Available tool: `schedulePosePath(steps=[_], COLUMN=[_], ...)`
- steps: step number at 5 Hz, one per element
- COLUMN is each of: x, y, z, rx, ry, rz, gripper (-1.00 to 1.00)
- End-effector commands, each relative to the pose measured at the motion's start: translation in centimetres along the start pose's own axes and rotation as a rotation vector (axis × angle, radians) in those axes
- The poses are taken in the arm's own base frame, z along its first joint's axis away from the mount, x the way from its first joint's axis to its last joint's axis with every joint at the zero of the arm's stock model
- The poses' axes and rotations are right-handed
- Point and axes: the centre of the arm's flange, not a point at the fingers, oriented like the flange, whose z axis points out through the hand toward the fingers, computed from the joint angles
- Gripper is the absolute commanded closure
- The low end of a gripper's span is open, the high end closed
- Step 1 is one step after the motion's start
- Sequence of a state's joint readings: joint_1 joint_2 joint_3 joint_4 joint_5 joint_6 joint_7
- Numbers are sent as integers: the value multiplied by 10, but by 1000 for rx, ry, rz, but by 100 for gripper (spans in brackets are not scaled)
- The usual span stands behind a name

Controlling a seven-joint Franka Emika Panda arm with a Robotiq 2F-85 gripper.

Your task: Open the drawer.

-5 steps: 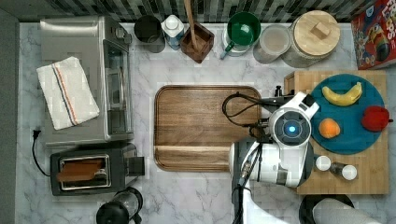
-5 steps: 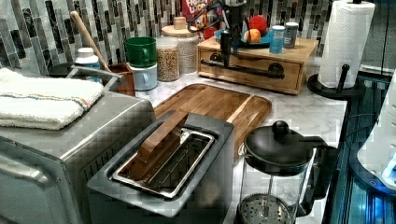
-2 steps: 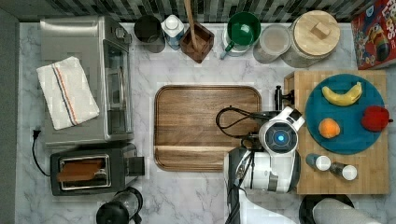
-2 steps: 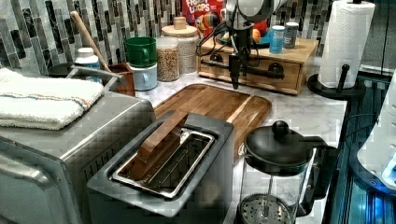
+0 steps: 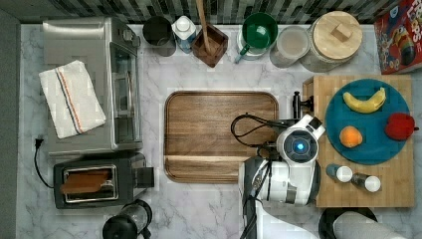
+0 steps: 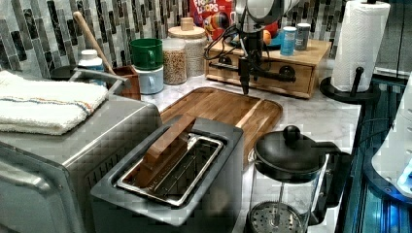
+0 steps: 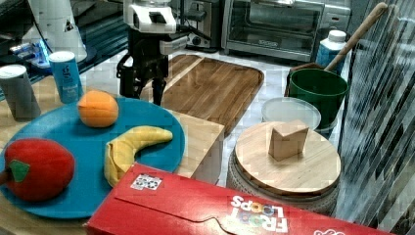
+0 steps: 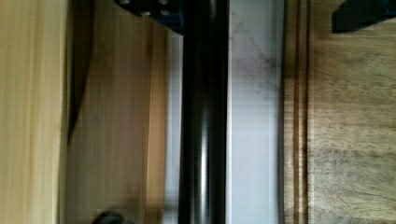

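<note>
Drawer (image 6: 272, 77): light wood, long black bar handle (image 8: 204, 116), set in the butcher-block unit (image 5: 398, 189) at the counter's (image 5: 209, 209) right edge in the top view; appears closed.
Gripper (image 6: 245, 73): pointing down at the handle; fingers apart, one either side of the bar.
Blue plate (image 5: 370, 149) on the unit: banana (image 5: 366, 102), orange (image 5: 351, 136), red bell pepper (image 5: 399, 126).
Walnut tray (image 5: 209, 129): mid-counter, beside the drawer.
Toaster (image 6: 214, 160): holds a wooden block (image 6: 165, 145).

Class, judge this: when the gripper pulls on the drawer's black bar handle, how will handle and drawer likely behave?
The handle looks like a rigid bar, so it probably won't flex. Its glossy round surface may be slippery. The drawer looks shallow and probably slides lightly, though the loaded wooden unit should stay put.
</note>
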State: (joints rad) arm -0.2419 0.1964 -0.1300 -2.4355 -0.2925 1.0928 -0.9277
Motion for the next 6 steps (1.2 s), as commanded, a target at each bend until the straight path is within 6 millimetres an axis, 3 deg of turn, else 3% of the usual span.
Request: schedulePosePath(steps=[1,4,6], x=[64,53,52], y=[-137,-248,-287], z=[-40,-64,-74], rx=[26,80,94], ry=[84,100,109], rz=[-2,-72,-71], gripper=[-100,-100,-100])
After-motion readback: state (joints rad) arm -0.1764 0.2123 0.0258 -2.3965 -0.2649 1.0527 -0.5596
